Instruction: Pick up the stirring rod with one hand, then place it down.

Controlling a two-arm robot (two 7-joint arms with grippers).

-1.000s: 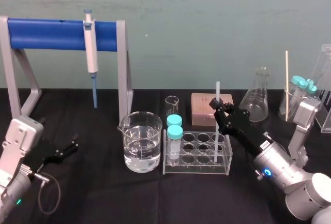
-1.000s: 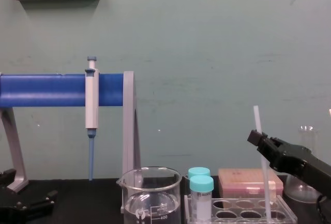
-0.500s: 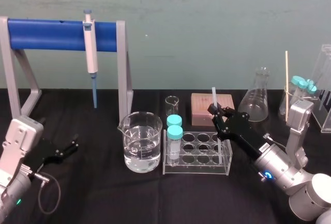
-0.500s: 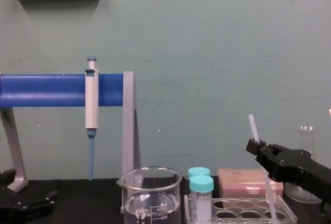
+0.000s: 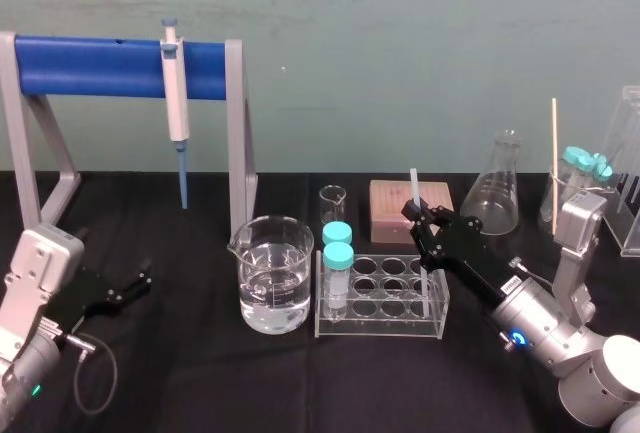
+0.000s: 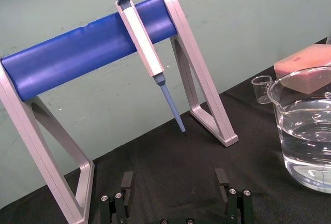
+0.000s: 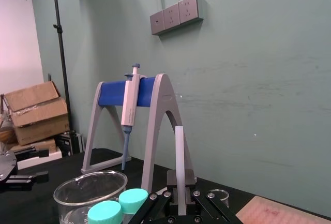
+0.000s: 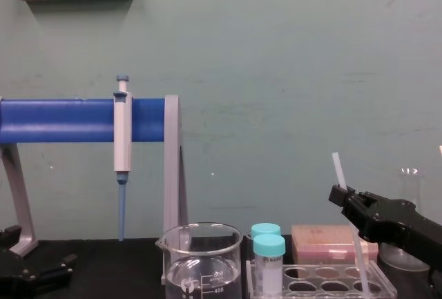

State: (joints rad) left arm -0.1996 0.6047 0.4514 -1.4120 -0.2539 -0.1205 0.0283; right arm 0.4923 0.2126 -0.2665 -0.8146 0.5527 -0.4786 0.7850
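**Stirring rod clamped above the rack**

The stirring rod [image 5: 413, 185] is held, slightly tilted, between the closed fingers of the right gripper [image 5: 420, 215]. Its lower end is sunk in the clear test-tube rack [image 5: 380, 325], where the tip is hard to make out. In the right wrist view the lower length is hidden. The left gripper [image 6: 173, 193] is parked low at the left, spread wide and holding nothing.
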